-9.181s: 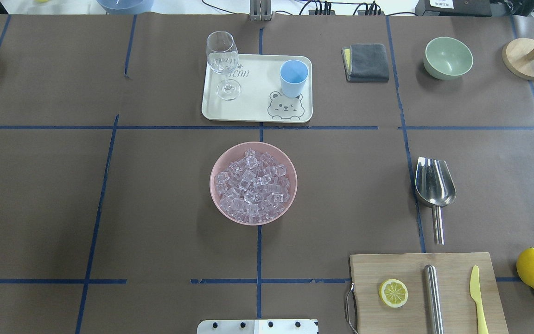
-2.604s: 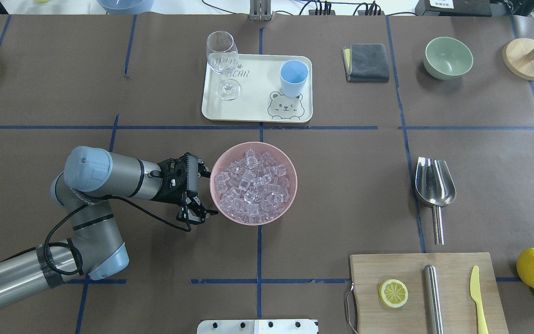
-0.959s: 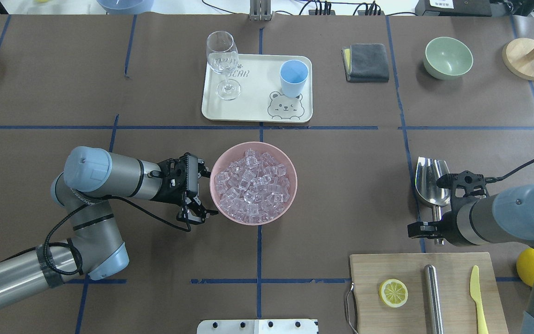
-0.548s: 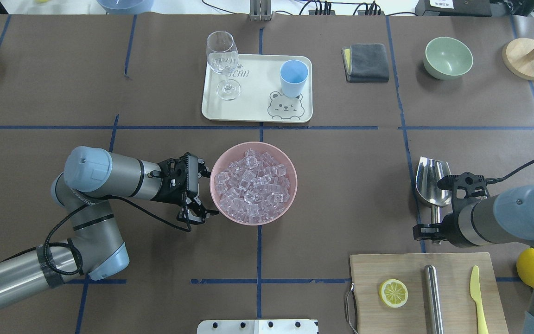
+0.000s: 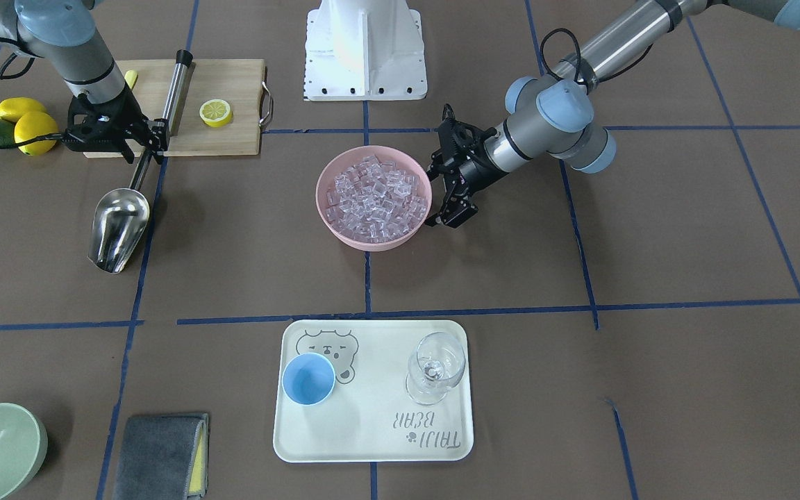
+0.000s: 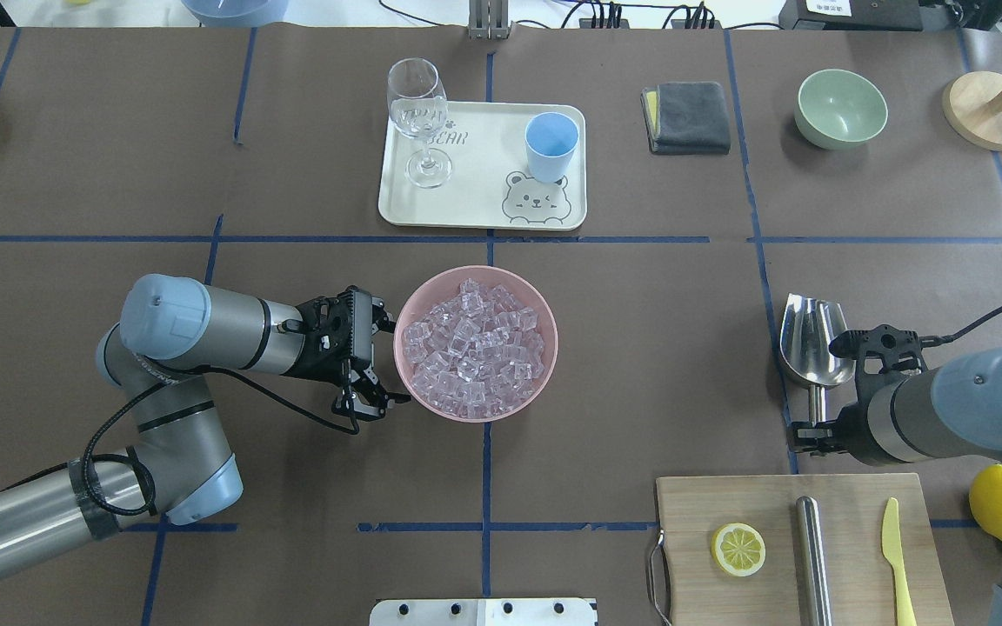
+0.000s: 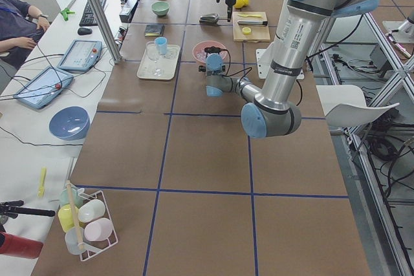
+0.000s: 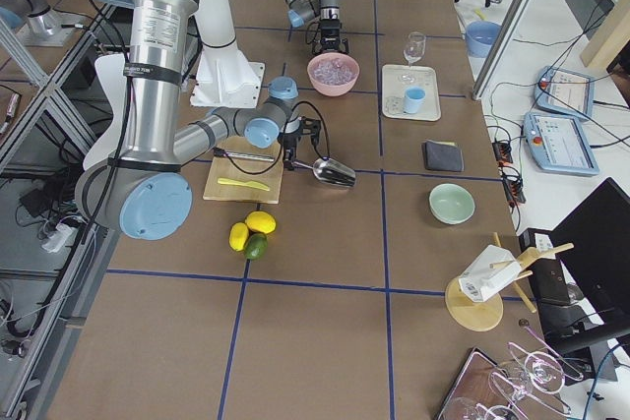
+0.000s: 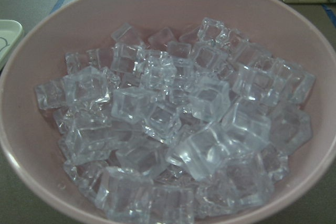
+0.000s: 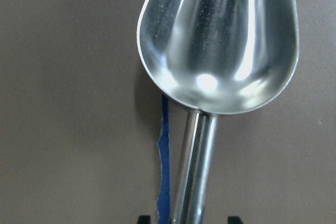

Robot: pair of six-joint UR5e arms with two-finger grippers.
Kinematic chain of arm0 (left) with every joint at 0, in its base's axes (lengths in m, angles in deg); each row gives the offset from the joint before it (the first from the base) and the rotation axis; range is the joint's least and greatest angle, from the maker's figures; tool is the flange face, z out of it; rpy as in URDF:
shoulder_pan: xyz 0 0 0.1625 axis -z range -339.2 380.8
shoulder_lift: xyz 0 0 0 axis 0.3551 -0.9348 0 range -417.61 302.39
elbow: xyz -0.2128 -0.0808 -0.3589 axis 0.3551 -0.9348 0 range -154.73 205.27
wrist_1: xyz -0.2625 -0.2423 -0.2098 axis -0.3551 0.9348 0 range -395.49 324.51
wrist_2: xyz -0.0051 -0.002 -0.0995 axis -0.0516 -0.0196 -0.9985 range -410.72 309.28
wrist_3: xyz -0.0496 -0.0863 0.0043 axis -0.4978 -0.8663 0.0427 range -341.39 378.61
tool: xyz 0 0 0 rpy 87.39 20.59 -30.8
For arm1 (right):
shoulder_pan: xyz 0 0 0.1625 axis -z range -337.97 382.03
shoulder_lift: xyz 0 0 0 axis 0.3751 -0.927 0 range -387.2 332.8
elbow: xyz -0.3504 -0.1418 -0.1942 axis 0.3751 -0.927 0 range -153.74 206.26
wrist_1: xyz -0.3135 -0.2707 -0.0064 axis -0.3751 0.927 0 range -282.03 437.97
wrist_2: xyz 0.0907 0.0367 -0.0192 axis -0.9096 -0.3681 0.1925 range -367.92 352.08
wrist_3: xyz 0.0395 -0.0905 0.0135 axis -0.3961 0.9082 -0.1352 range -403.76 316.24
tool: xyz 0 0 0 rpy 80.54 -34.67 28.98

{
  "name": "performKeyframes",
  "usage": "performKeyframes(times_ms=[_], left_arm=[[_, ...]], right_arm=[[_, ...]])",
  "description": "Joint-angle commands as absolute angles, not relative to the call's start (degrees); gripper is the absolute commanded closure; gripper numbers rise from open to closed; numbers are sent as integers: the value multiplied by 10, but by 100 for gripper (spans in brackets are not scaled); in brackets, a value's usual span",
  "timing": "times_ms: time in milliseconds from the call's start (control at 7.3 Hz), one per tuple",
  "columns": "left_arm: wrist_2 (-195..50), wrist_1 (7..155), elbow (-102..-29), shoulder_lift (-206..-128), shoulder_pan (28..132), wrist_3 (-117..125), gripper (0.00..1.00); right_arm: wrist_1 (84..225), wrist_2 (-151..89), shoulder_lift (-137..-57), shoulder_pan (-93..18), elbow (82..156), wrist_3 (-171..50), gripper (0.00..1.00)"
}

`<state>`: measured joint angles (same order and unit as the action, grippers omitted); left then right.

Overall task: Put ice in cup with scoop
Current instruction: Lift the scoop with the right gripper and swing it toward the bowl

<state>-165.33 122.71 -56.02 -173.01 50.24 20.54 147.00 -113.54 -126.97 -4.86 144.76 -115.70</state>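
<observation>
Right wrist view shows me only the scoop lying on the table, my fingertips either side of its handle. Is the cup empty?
Observer: Yes, the cup is empty, upright on the tray.
Operator: Where's the ice?
Observer: The ice is heaped in the pink bowl at mid-table.
Operator: And the left gripper?
Observer: The left gripper is open, right beside that bowl's rim.

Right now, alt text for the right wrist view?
An empty steel scoop lies trough-up on the brown table, filling the upper right. Its handle runs down to the bottom edge between the two dark tips of the open right pincer, touching neither. Blue tape runs beside the handle.
</observation>
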Motion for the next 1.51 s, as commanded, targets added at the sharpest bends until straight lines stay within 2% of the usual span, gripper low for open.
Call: performKeyframes(times_ms=[0, 548, 685, 822, 1370], left_arm=[[-1653, 1228, -560, -1730, 502, 205, 0], [-1653, 1228, -561, -1730, 502, 205, 0], [-1653, 1228, -561, -1730, 502, 205, 0], [-1653, 1228, -561, -1730, 502, 205, 0], [-1653, 1228, -561, -1729, 502, 205, 0]], right_arm=[[1470, -1137, -1270, -49, 1447, -1164, 45], [1470, -1135, -1264, -48, 1447, -1170, 48], [1470, -1135, -1265, -48, 1447, -1170, 55], [1470, -1136, -1268, -49, 1448, -1169, 100], [1474, -1150, -1273, -71, 1483, -1157, 100]])
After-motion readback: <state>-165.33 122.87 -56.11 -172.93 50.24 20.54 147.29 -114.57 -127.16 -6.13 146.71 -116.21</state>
